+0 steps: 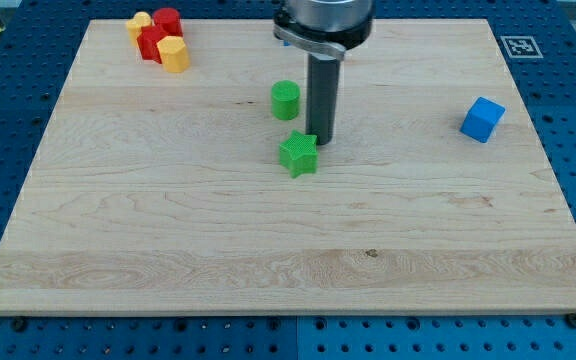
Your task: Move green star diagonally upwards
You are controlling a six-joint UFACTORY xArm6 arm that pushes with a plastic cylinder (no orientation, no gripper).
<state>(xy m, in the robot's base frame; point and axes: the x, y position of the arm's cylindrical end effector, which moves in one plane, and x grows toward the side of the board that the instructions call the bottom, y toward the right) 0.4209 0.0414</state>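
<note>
The green star [297, 155] lies near the middle of the wooden board [168, 230]. My tip [322, 141] is on the board just to the upper right of the star, touching or almost touching its upper right point. A green cylinder [285, 100] stands above the star, to the left of the rod.
A blue cube [482, 119] sits at the view's right. A cluster of red and yellow blocks [158, 39] sits at the top left. A small blue piece shows behind the arm at the top [281, 38]. A marker tag [519, 46] is at the top right corner.
</note>
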